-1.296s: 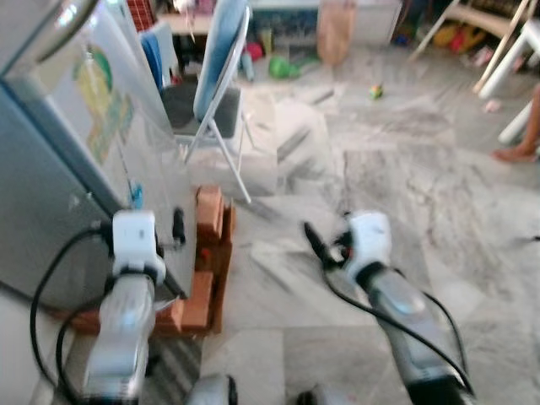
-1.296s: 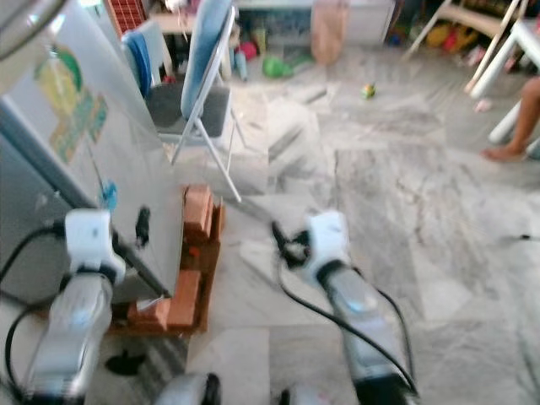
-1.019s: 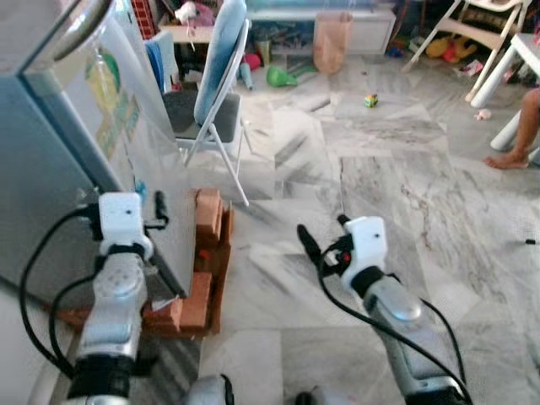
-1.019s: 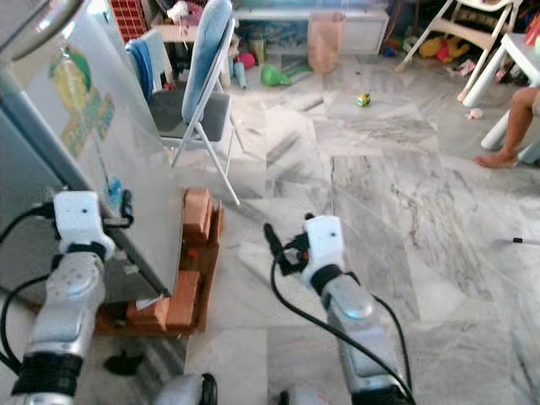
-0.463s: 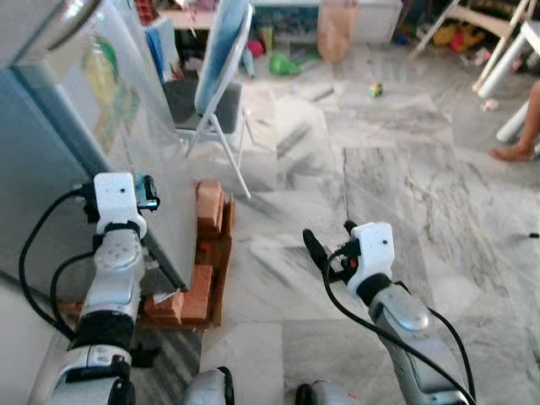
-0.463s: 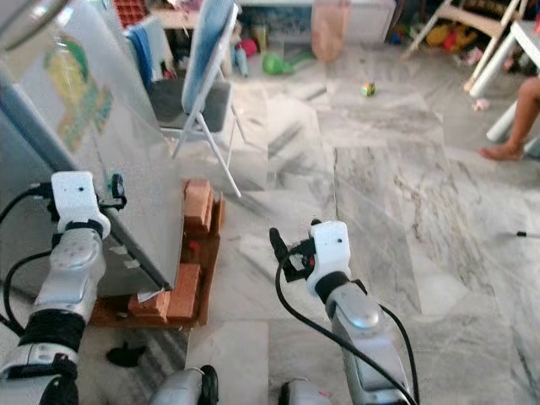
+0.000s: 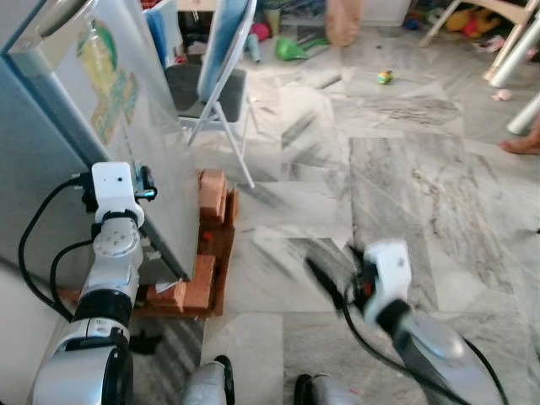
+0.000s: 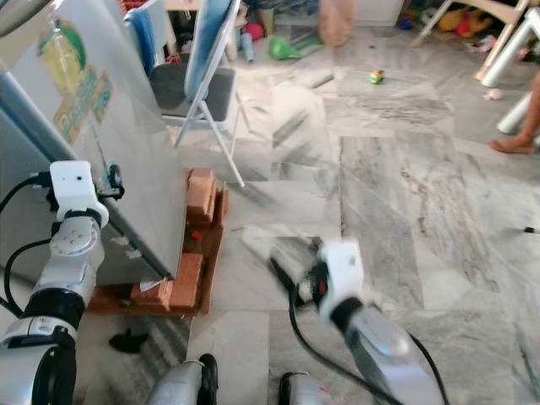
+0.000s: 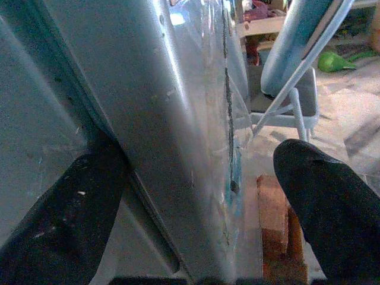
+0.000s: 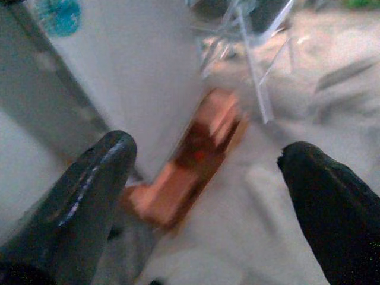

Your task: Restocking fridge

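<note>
The silver fridge (image 7: 51, 186) stands at my left on a base of bricks (image 7: 211, 202), its door (image 7: 126, 126) bearing a green and yellow sticker. My left gripper (image 7: 145, 182) is raised at the door's outer edge. In the left wrist view my left gripper (image 9: 196, 166) is open, with the door's edge (image 9: 178, 119) between the two black fingers; one finger (image 9: 65, 214) lies in the dark seam beside the door. My right gripper (image 7: 325, 283) hangs low over the marble floor, blurred, and stands open with nothing in it (image 10: 208, 148).
A folding chair (image 7: 221, 76) with a blue back stands just past the fridge. Toys (image 7: 291, 46) lie on the far floor, and a small ball (image 7: 386, 78) rests on the marble. A person's foot (image 7: 523, 143) is at the right edge. Open marble floor spreads to my right.
My left gripper has moved in onto the fridge door's edge and stays there. The right arm has moved nearer to me. The camera has tilted slightly.
</note>
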